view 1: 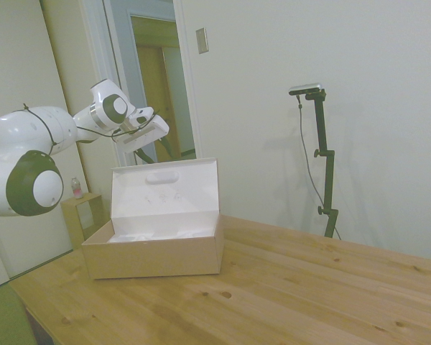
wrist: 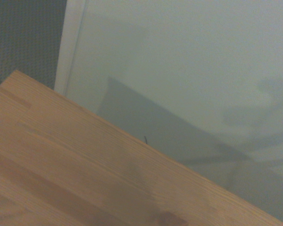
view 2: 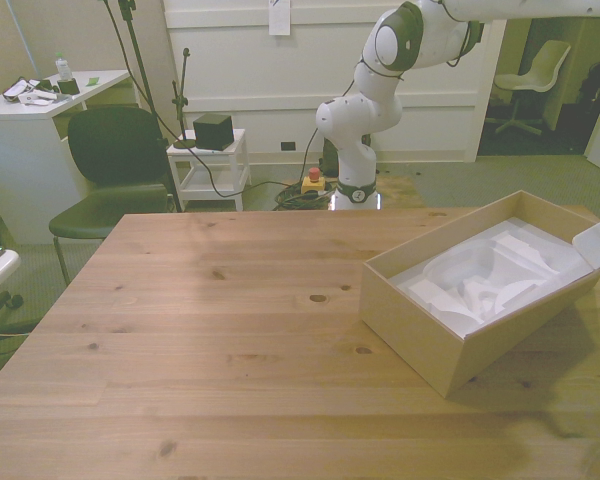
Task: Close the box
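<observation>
Your box (view 1: 154,248) sits open, white molded insert (view 2: 485,280) inside, below the claw (view 1: 145,133), which is wide open.

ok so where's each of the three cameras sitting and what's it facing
Side view: off one side of the table, facing the open box with its lid upright; the arm enters from the picture's left.
Front view: across the table, facing the arm's base.
Wrist view: on the wrist, showing only tabletop, wall and a patch of floor; no robot parts.
Side and front views share box and arm.
</observation>
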`<state>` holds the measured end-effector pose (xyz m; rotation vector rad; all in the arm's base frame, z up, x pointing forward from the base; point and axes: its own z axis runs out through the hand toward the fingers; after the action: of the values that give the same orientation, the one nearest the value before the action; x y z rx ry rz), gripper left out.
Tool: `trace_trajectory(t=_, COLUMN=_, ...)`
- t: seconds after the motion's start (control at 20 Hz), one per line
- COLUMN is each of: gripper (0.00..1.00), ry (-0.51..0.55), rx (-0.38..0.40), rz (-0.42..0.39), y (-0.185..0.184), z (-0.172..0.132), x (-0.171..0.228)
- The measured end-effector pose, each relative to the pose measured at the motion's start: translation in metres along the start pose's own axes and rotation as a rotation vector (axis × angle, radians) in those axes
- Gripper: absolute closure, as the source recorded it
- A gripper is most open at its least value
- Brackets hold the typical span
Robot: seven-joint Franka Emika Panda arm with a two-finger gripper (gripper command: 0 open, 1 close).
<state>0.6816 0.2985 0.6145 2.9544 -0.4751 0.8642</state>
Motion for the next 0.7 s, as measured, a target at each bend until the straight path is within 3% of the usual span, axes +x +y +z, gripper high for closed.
trace_trajectory(t=0.25, gripper=0.00, ry=-0.059, rx=-0.049, rz=0.014, y=-0.002, z=0.008, x=-0.006)
trace_trajectory(t=0.7, gripper=0.00, ry=-0.197, rx=-0.139, rz=0.190, y=0.023, z=-0.045, x=-0.043)
